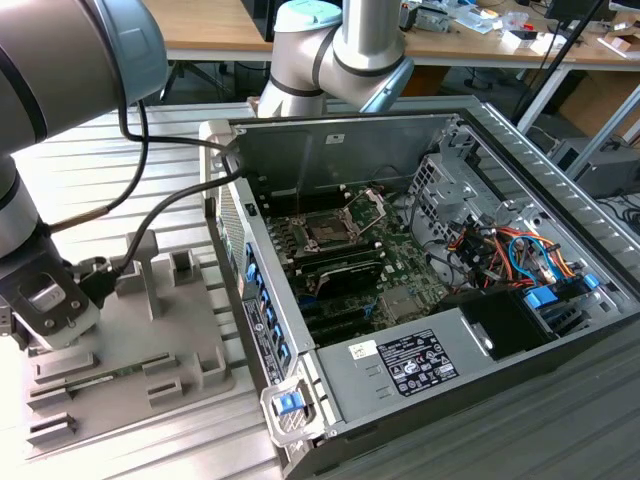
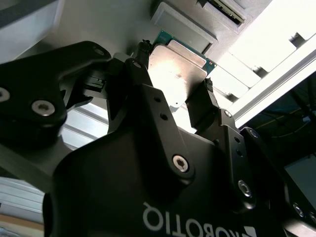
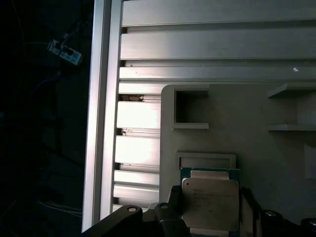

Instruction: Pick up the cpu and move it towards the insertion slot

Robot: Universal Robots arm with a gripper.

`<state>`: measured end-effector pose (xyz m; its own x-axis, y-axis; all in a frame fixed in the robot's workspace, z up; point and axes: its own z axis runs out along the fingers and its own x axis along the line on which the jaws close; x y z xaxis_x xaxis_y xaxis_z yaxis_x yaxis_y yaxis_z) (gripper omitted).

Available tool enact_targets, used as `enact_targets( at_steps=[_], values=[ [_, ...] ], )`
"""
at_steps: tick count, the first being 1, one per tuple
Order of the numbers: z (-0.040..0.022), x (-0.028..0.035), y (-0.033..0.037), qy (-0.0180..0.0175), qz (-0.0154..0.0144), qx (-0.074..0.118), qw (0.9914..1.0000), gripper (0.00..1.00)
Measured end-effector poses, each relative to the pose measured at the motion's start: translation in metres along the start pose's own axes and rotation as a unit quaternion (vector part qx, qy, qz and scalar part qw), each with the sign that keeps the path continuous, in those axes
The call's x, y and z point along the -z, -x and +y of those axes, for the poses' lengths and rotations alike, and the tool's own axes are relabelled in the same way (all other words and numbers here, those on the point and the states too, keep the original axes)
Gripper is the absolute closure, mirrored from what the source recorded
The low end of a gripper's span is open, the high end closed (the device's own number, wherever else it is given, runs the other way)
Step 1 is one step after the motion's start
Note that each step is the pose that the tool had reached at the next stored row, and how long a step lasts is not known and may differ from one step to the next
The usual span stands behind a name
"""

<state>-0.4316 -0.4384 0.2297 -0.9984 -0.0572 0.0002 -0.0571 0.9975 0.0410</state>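
Observation:
The cpu (image 2: pixel 178 69) is a small square chip with a pale metal top and a green rim. It sits between the black fingertips (image 2: pixel 141 61) of my gripper (image 2: pixel 175 69), which is shut on its two opposite edges. In the first wrist view the cpu (image 3: pixel 210 202) hangs just over the grey tray (image 3: pixel 276 108), beside a square raised frame (image 3: pixel 205 160). In the exterior view my gripper (image 1: pixel 48 315) is low over the tray (image 1: pixel 170 350) at that view's left. The insertion slot (image 1: pixel 328 230) lies inside the open case, far from the gripper, with its bracket raised.
The open computer case (image 1: pixel 400 260) has a tall side wall (image 1: pixel 235 270) between tray and board. Inside are memory slots (image 1: pixel 345 270), coloured cables (image 1: pixel 510 250) and a power supply (image 1: pixel 420 360). Black cables (image 1: pixel 140 180) hang from the arm. The tray has upright blocks (image 1: pixel 145 265).

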Motion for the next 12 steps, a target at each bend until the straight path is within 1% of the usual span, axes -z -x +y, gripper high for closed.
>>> enact_targets(
  at_steps=[12],
  values=[
    [0.0002,0.0054,0.0000,0.0000,0.0001,0.000,1.00000,0.45]
  ],
)
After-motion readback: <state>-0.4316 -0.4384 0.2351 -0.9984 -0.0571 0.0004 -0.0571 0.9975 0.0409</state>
